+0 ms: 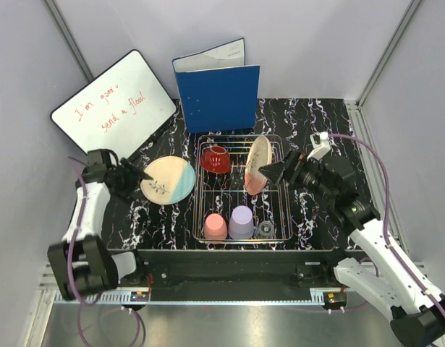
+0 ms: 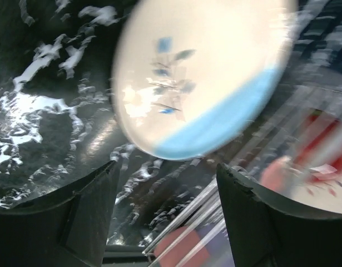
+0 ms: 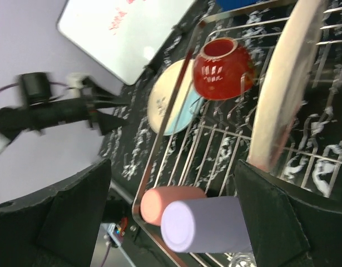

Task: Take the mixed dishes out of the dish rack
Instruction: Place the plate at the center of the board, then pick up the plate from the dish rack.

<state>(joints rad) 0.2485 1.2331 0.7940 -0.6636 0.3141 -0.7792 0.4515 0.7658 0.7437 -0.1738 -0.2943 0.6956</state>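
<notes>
**A:** What could go wrong, starting at the near end?

**B:** The pink cup (image 1: 215,226), lavender cup (image 1: 242,222) and glass (image 1: 265,230) crowd the near end of the rack (image 1: 287,210), apparently mouth-down. A clumsy reach for one could tip its neighbour. The glass is clear, so its edge is easy to misjudge.

**A:** And the right arm?

**B:** The right fingers (image 3: 271,222) are spread wide and hold nothing. They sit just beside the pink plate (image 1: 257,165), which stands on edge in the rack. If they close off-centre on its rim, I'd expect it to pivot, slip against the wires, or drop toward the bowl (image 1: 215,159) beyond.

**A:** The left?

**B:** The left fingers (image 2: 65,222) are also apart and empty, just off the rim of the blue plate (image 1: 168,180). That plate lies flat on the surface (image 1: 316,130), just beside the rack's left wall. I can't tell whether they touch. A careless swing could shove the plate into the wires.

**A:** How does the rack itself look?

**B:** It's a silver wire grid with low sides, sitting mid-surface on dark marbling. Five pieces are inside: the cups and glass nearest, the pink plate upright at the middle, and the red bowl tilted at the far left. Only the blue plate is out.
</notes>
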